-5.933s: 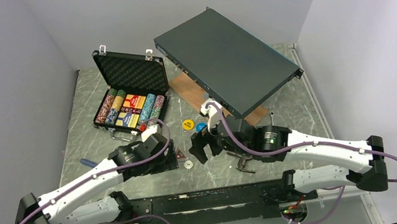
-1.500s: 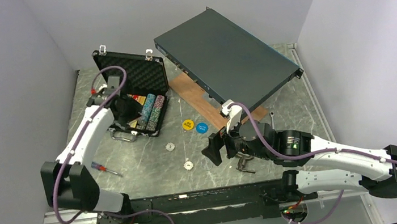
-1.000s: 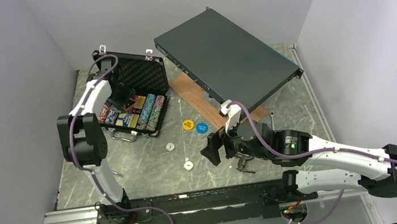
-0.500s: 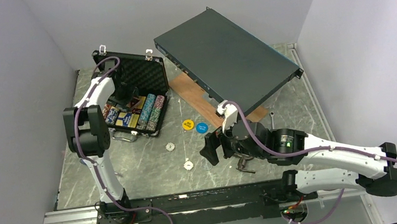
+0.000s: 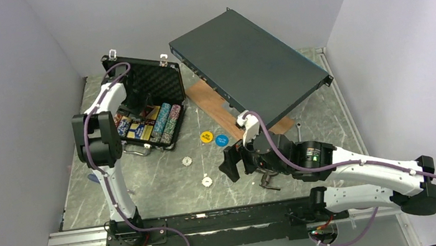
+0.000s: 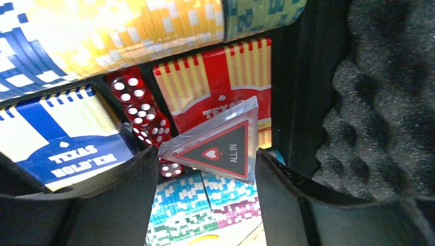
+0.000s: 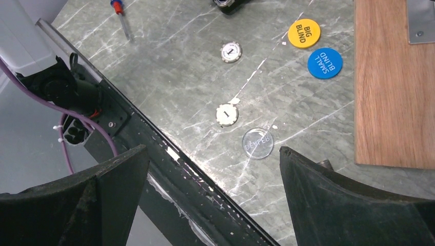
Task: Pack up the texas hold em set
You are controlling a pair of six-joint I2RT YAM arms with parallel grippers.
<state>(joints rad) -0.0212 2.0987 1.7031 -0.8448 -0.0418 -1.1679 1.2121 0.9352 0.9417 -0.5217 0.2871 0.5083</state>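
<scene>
The left arm [image 5: 103, 102] reaches far forward, wrist bent down; the right arm [image 5: 359, 168] hovers well above the table, jaws spread wide.

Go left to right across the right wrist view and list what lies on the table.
Screwdriver → clear DEALER disc → yellow BIG BLIND disc → blue SMALL BLIND disc → wooden board.

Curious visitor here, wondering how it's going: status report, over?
Left gripper over case, triangle between its fingers, grip unclear. Right gripper open above table. Loose: yellow disc, blue disc, clear disc, two white discs. Nothing blocking.
</scene>
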